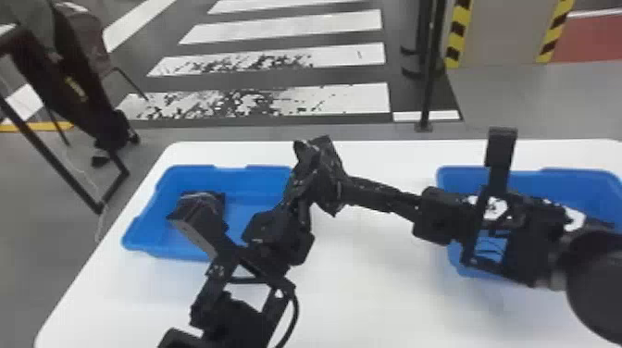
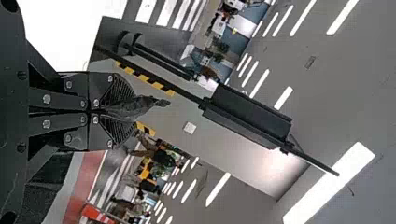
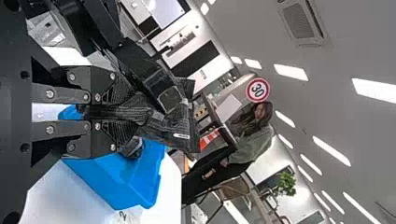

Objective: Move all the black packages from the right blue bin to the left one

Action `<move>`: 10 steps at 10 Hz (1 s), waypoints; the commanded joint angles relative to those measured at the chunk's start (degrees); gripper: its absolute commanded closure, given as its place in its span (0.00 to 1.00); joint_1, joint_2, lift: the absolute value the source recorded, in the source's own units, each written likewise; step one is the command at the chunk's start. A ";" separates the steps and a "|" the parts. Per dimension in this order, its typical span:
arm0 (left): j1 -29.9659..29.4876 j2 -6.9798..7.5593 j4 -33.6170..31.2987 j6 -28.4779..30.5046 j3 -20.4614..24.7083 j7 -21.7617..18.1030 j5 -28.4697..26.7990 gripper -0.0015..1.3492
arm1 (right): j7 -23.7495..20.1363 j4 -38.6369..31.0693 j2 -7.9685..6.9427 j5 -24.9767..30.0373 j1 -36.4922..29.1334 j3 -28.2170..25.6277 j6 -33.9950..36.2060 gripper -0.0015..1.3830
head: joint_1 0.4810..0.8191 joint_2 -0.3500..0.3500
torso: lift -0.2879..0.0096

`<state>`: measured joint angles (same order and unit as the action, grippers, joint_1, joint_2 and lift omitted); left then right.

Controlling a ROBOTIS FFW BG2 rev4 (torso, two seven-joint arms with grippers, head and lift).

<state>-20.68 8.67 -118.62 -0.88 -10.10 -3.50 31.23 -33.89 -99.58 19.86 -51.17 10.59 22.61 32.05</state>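
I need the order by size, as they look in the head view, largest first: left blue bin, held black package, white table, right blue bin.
1. White table
2. Left blue bin and right blue bin: look alike, both partly covered, so not ranked
3. Black package

Left bin (image 1: 152,231) and right bin (image 1: 463,178) on table (image 1: 379,296), crosswalk (image 1: 296,27) behind, post (image 1: 429,88) right of crosswalk
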 commanded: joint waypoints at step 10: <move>7.61 -2.70 20.68 -11.78 16.84 8.16 -24.26 0.09 | 0.06 1.64 0.00 4.56 -3.00 -7.30 -2.95 0.09 | 0.63 1.00 | 0.38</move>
<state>-12.90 6.00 -97.99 -11.87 7.22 4.67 6.93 -33.88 -97.74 19.86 -47.97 7.74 16.27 29.13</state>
